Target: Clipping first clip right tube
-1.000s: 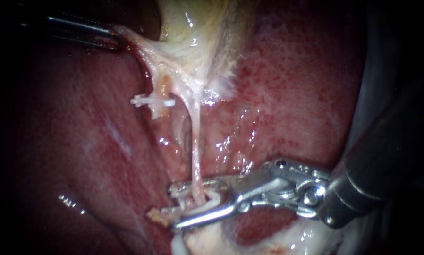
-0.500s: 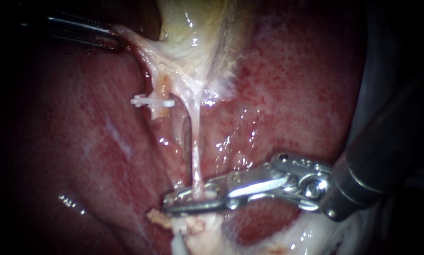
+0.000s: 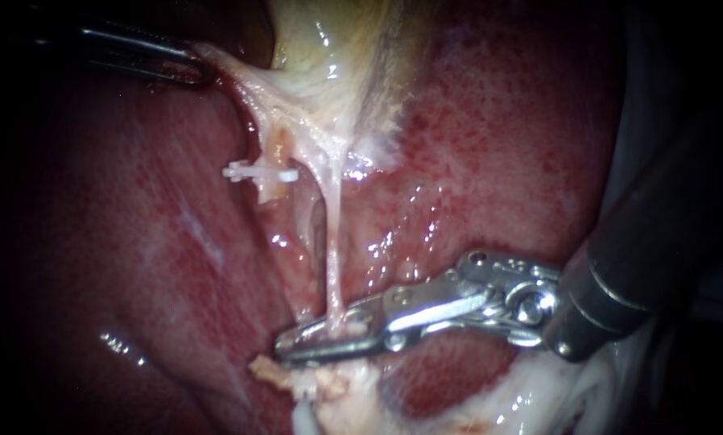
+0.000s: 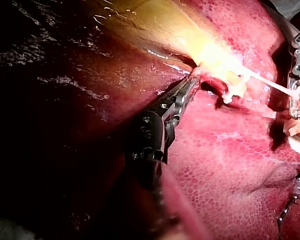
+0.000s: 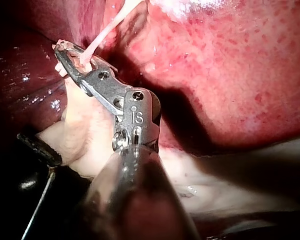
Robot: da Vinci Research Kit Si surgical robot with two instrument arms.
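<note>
Endoscope view: right instrument (image 3: 287,350) clamps right tube (image 3: 332,266), liver (image 3: 498,161) close beneath.

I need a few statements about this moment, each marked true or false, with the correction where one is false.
1. The right instrument has its jaws shut on the right tube. True.
2. The white clip sits on the right tube. False: it sits on the left tube.
3. The left instrument grips pale tissue at the edge of the gallbladder. True.
4. The two instruments touch each other. False: they are well apart, with liver between them.
</note>
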